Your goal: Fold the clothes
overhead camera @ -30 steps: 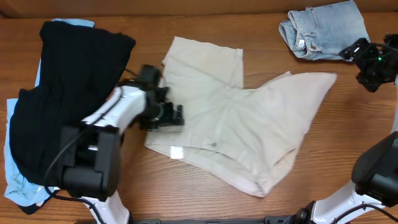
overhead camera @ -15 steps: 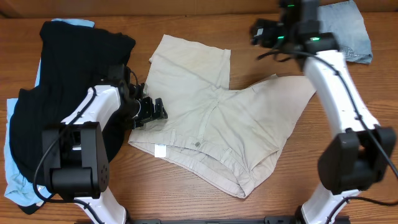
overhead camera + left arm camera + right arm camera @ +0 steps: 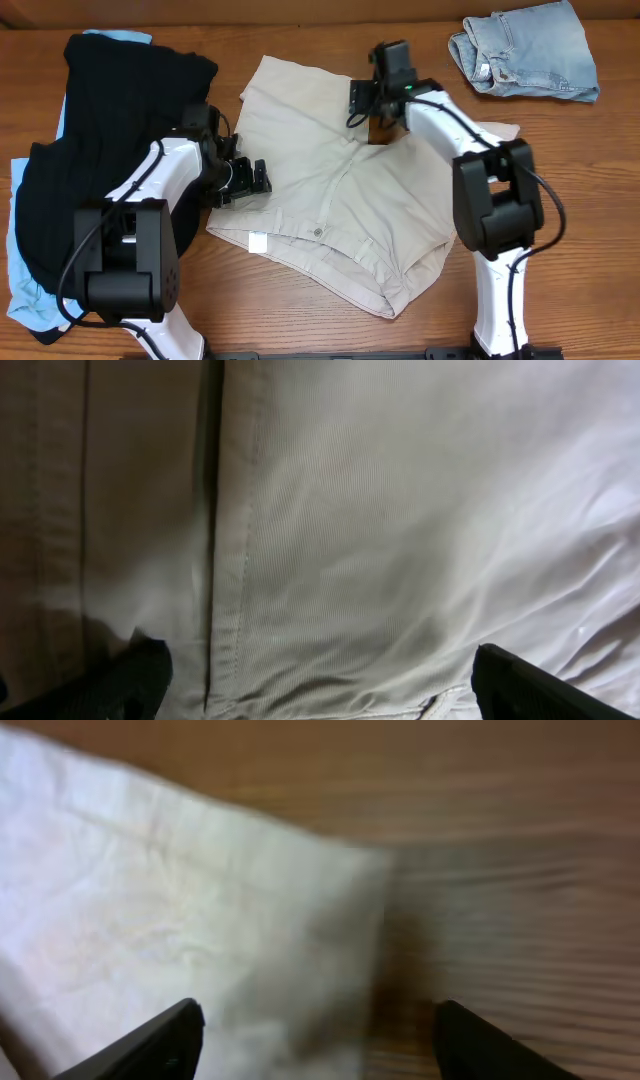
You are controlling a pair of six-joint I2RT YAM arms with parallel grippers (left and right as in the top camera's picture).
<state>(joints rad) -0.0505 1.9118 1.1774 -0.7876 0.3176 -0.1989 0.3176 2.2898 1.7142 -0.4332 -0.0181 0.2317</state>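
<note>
The beige shorts (image 3: pixel 330 190) lie spread flat mid-table, waistband toward the front, with a small white label (image 3: pixel 257 241) at the front left. My left gripper (image 3: pixel 250 182) sits at the shorts' left edge. In the left wrist view this gripper (image 3: pixel 320 700) is open wide, both fingertips (image 3: pixel 140 680) low over the beige cloth beside a seam. My right gripper (image 3: pixel 372 112) hovers at the notch between the two legs. In the right wrist view it (image 3: pixel 315 1040) is open, straddling the hem edge of a leg (image 3: pixel 180 920) and bare wood.
Faded denim shorts (image 3: pixel 525 50) lie folded at the back right. A black garment (image 3: pixel 100 150) is heaped on the left over a pale-blue one (image 3: pixel 25 290). Bare wooden table (image 3: pixel 560 200) shows to the right and front of the shorts.
My right arm has swung from the back right corner to the notch of the beige shorts, its jaws narrowing a little. The shorts slid left early on. The left gripper stayed at their left edge.
</note>
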